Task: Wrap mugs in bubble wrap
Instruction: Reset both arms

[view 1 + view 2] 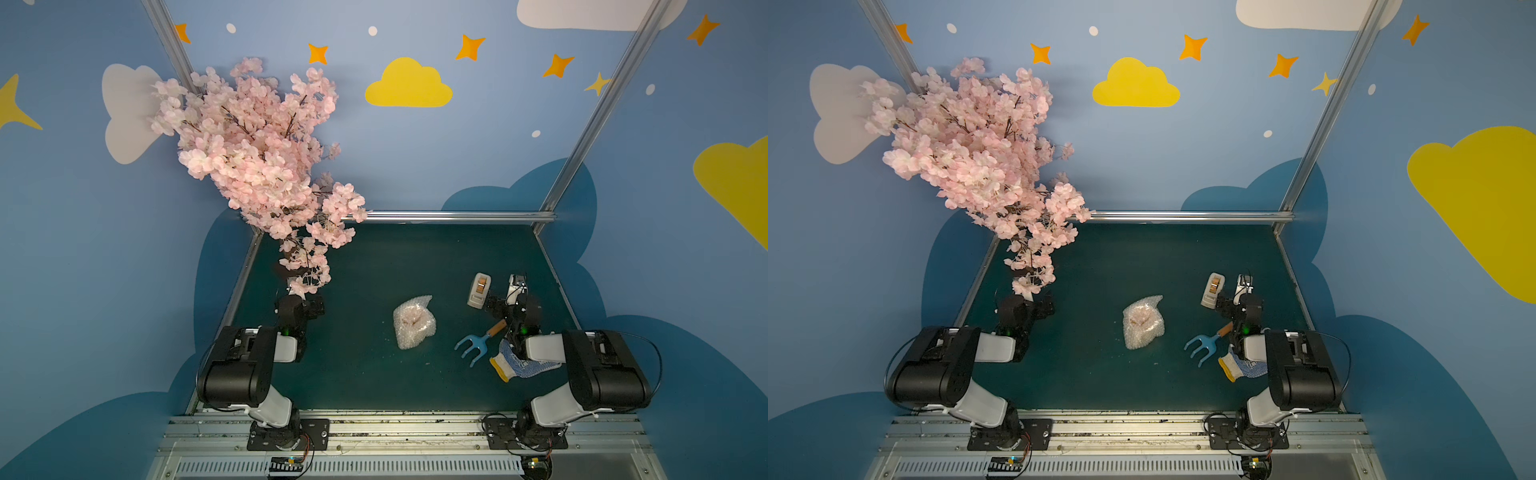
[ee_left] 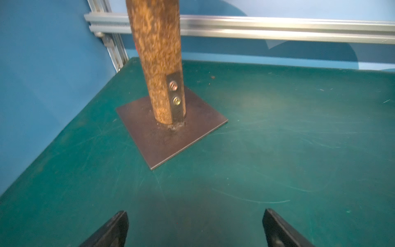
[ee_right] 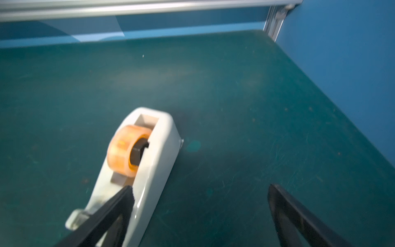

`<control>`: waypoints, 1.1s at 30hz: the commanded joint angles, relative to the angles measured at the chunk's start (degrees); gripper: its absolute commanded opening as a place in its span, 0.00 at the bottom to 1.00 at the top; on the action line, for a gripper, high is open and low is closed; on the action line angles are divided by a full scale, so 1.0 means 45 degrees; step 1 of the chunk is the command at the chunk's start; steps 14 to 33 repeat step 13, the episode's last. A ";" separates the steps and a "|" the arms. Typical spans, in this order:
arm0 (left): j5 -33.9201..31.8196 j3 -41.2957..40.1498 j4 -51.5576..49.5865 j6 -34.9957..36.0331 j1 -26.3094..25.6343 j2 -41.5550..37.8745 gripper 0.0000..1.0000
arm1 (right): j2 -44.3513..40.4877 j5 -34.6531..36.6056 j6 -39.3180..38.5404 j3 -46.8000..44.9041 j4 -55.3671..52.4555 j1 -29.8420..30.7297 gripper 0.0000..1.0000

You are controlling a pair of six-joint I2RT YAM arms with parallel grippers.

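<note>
At centre, bubble wrap [image 1: 414, 322] bundle lies btwn left claw [image 2: 195, 211] & right claw [image 3: 199, 188], well apart; both wide, empty.

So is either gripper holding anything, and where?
Nothing held. Both open: left gripper by the tree base, right gripper beside the tape dispenser, not around it.

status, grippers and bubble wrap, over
Left gripper open, empty, facing tree base. Right gripper open, empty, beside tape dispenser. Bubble wrap bundled mid-table, clear of both. Nothing in the way.
</note>
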 commanded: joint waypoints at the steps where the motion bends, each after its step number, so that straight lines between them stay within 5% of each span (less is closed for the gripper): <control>1: 0.0458 0.0910 -0.1864 0.0289 -0.0058 -0.0619 0.99 | -0.0229 0.0278 -0.0088 0.0270 -0.0196 0.0113 0.98; 6: 0.0513 0.0555 -0.0510 0.0241 -0.0030 -0.0087 0.99 | -0.0170 0.0301 -0.0103 0.0240 -0.0025 0.0102 0.98; 33: 0.0739 0.0705 -0.1268 0.0292 0.0023 -0.0379 0.99 | -0.0106 0.0281 -0.0138 0.0189 0.0194 0.0095 0.98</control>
